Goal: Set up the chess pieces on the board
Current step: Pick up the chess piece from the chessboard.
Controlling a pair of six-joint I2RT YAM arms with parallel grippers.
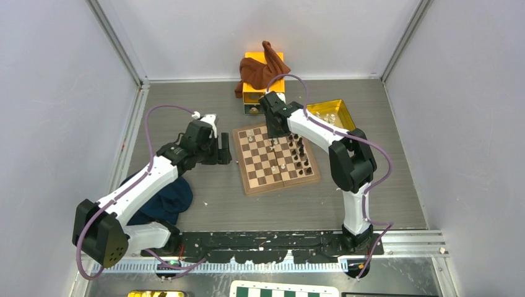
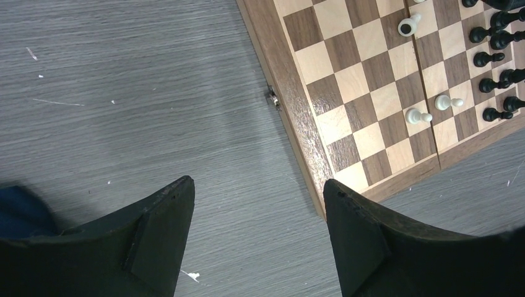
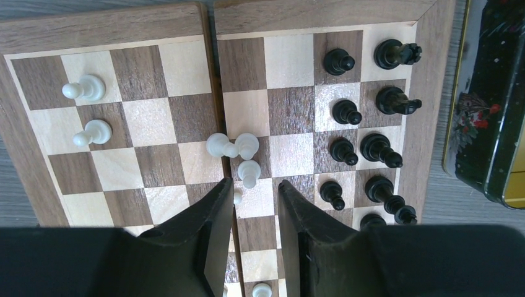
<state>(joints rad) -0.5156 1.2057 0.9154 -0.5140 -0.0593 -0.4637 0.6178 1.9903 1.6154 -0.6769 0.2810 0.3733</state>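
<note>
Your table (image 2: 124, 93) carries the board (image 1: 263, 173) at its middle, between the two arms. Your left gripper (image 2: 257, 189) hangs over bare tabletop just beside the board's edge, fingers spread wide and holding nothing. Your right gripper (image 3: 255, 182) sits over the board's centre fold, fingers a narrow gap apart, with nothing clearly clamped. Dark pieces (image 3: 342, 150) stand in two rows along one side. Three white pawns (image 3: 232, 146) cluster just ahead of those fingertips, and two more (image 3: 93, 132) stand near the opposite side

Square wooden chessboard (image 1: 260, 177) mid-table, small dark chess pieces (image 1: 301, 154) along its right side; right gripper (image 1: 274, 136) over far squares, left gripper (image 1: 223, 150) beside left edge.
</note>
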